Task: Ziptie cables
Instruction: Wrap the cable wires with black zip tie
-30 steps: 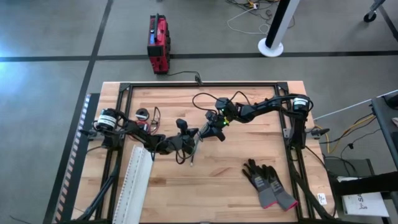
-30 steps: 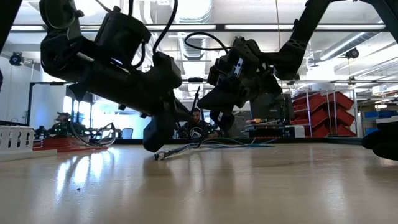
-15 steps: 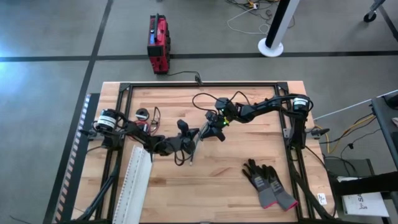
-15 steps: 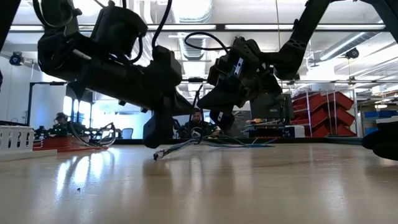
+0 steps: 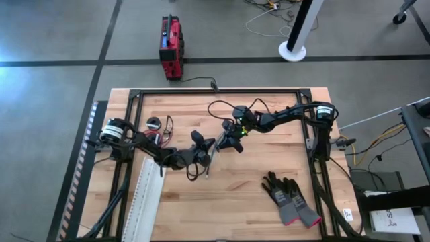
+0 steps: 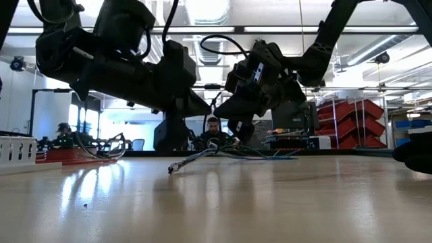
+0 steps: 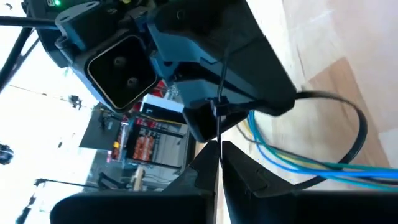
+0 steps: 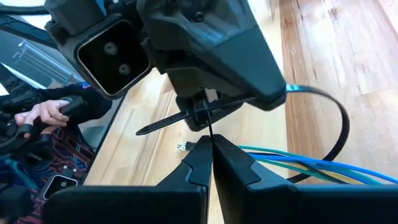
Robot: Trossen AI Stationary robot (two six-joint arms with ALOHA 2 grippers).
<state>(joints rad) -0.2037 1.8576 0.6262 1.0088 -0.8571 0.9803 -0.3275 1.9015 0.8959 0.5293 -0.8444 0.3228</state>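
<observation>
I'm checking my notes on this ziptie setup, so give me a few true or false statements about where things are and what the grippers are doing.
1. The gloves lie on the table on the right arm's side. True.
2. The red box stands on the table. False: it is on the floor beyond the table's far edge.
3. The left gripper and right gripper are close together near the table's middle. True.
4. The right gripper is wide open. False: its fingers are shut on the ziptie.
5. The white strip lies by the right arm. False: it lies by the left arm.
</observation>
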